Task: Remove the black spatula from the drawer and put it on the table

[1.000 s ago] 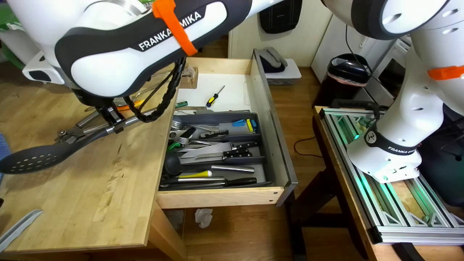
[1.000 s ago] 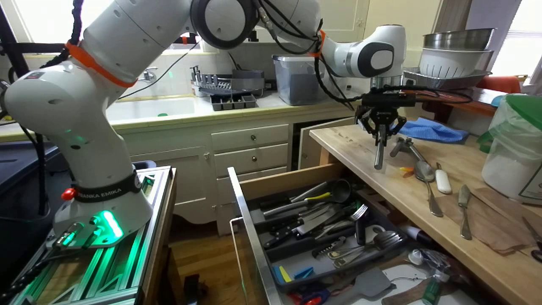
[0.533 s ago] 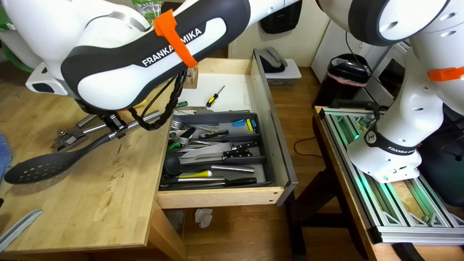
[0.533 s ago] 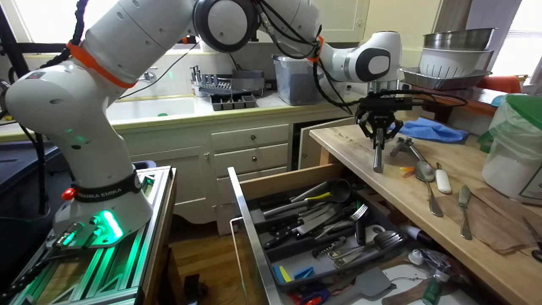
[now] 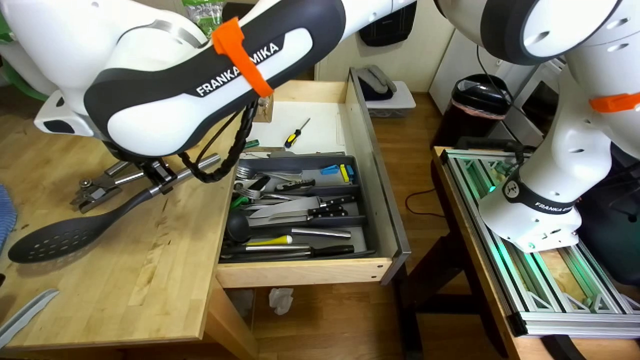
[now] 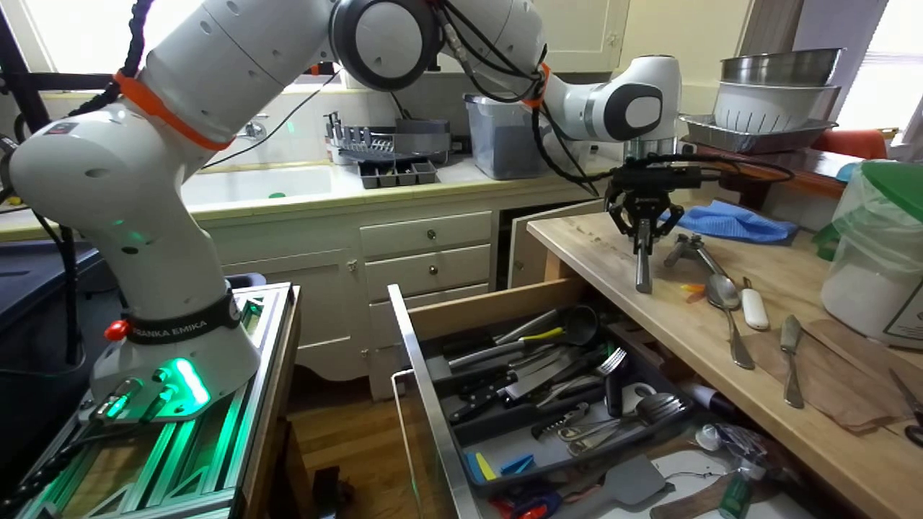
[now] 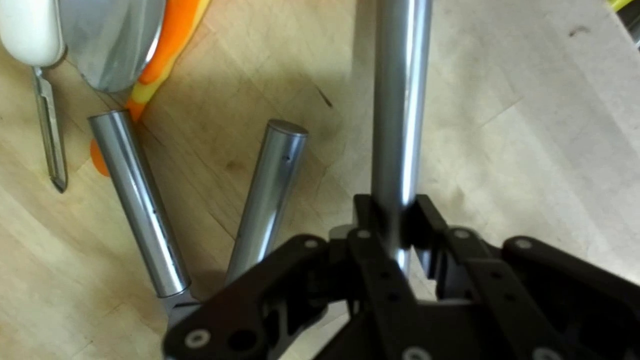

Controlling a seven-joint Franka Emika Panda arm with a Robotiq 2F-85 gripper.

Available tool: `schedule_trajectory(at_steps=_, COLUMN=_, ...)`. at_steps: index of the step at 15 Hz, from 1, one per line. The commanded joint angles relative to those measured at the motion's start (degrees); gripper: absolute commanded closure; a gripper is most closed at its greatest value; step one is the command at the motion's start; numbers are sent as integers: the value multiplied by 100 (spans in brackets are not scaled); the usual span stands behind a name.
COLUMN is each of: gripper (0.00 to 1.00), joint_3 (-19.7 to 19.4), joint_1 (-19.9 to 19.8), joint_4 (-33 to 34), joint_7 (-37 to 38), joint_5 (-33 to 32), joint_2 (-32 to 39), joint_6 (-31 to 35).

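The black spatula, with a slotted oval head (image 5: 60,237) and a grey metal handle (image 7: 402,100), is over the table (image 5: 145,295), out of the drawer (image 5: 305,273). My gripper (image 7: 392,220) is shut on its handle; it also shows in both exterior views (image 5: 164,182) (image 6: 644,238). The head points away from the drawer, and the handle end (image 6: 643,280) points toward it. The spatula hangs low over the worktop; I cannot tell whether its head touches it. In an exterior view the head is hidden behind the gripper. The drawer stands open.
A metal hand tool with two tubular handles lies on the table close beside the gripper. A spoon (image 6: 723,292), white-handled peeler (image 6: 754,306), orange-handled tool (image 7: 170,45), blue cloth (image 6: 735,220) and knife (image 5: 27,315) also lie there. A green-lidded bin (image 6: 876,267) stands at the table's far side.
My gripper has come down toward the table with the spatula and shifted slightly toward the drawer side. In the last half second it moved only a little, with the head sinking lower.
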Motion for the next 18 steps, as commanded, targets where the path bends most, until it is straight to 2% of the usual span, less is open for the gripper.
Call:
schedule_trajectory(at_steps=1, gripper=94, joint_3=55, joint_1=-33, joint_4=91, joint_7=-199, joint_5=-103, joint_2=141, joint_6=88)
schedule_trajectory(at_steps=5, gripper=94, joint_3=43, joint_1=-29, joint_4=93, joint_7=-238, joint_5=-96, joint_2=160, joint_6=125)
schedule_trajectory(at_steps=6, gripper=52, joint_3=66, joint_1=-40, joint_4=115, joint_7=-256, joint_5=-65, joint_2=152, joint_6=113)
schedule_trajectory(at_steps=8, gripper=45, joint_3=41, joint_1=-16, joint_4=56, joint_7=-199, joint_5=-98, joint_2=55, joint_6=203)
schedule_trajectory(at_steps=12, gripper=14, joint_3=31, joint_1=-24, joint_4=-334, joint_7=151, joint_5=12, joint_2=-592, joint_6=250)
schedule_trajectory(at_steps=14, gripper=1, joint_3=160, joint_1=-132, joint_4=-653, joint_7=527, joint_5=332, joint_2=-1163, joint_6=72)
schedule_trajectory(at_steps=18, gripper=0, joint_3=282, joint_1=-465, joint_4=-1291, joint_7=1078, joint_5=998, joint_2=-2285, joint_6=-373)
